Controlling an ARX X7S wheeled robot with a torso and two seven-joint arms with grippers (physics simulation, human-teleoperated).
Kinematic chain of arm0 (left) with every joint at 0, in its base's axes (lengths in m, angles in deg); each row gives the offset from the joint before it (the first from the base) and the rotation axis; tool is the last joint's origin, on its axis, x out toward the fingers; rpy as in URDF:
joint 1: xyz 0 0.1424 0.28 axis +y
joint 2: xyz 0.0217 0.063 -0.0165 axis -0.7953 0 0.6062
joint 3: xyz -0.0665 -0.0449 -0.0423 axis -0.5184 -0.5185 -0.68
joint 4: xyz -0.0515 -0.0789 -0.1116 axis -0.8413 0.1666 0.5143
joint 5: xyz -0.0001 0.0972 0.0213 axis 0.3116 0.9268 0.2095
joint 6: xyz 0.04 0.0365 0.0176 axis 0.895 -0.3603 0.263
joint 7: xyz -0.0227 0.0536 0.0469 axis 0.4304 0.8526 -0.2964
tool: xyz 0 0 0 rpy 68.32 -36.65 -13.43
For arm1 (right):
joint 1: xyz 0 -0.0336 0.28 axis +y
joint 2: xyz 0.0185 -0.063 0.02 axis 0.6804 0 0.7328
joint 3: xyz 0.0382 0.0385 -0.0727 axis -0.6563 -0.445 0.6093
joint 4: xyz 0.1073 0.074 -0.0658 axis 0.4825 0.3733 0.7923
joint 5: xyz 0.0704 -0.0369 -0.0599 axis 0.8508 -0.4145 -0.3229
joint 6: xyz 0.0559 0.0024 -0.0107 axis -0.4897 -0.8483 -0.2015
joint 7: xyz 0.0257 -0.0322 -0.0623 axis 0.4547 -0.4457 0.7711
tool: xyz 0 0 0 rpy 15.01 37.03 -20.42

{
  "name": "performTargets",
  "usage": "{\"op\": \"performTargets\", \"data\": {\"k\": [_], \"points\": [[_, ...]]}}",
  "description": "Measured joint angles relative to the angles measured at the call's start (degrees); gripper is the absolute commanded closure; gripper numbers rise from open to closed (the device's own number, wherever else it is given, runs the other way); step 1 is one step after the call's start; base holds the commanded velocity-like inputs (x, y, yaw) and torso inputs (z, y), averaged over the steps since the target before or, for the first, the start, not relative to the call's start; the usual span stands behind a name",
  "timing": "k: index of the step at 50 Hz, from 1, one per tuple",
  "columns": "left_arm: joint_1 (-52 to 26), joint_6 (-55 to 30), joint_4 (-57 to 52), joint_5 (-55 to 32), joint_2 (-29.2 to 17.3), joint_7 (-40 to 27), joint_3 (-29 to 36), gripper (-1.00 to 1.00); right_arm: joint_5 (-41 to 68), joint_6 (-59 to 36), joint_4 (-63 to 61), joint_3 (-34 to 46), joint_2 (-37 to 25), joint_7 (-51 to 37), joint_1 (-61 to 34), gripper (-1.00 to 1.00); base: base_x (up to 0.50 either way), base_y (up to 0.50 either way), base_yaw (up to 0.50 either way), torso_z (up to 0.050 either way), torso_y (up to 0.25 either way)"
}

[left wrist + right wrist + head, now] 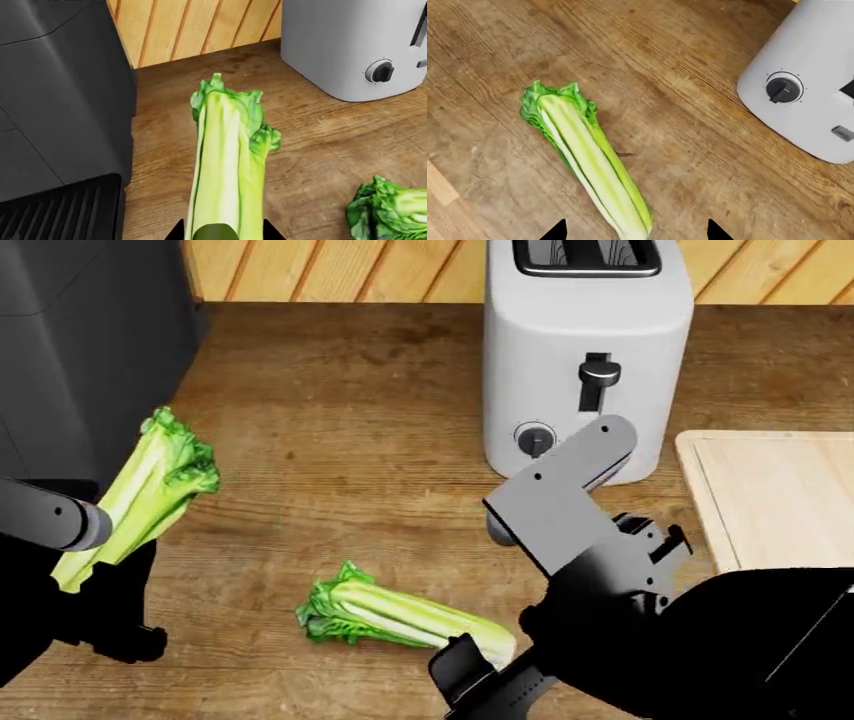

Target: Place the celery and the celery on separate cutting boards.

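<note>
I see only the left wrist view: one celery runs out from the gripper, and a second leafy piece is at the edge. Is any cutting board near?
Observer: Yes. The head view shows a pale cutting board on the counter, beside the toaster on the robot's right.
Operator: Is the second celery already held?
Observer: No. The second celery lies flat on the wood; in the right wrist view the right gripper is open with one fingertip on each side of its base end.
Operator: Is my celery off the counter?
Observer: Yes, the left gripper holds the first celery raised, leaves up.
</note>
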Motion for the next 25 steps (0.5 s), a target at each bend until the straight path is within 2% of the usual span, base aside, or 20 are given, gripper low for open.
{"op": "performTargets", "data": {"k": [12,25], "points": [[1.8,-1.9,-3.4,-2.1,-0.8,-0.5,-1.4,1.0,-7.6,5.8,8.1,12.1,2.2,5.9,-2.6,-1.0,0.0,0.0,0.0,0.0,0.001],[3.4,-2.3,-4.9,-3.4,-1.5,-0.7,-2.1,1.0,-11.3,9.9,13.4,18.4,3.9,10.9,-2.8,-1.0,0.0,0.0,0.0,0.0,0.0]]}}
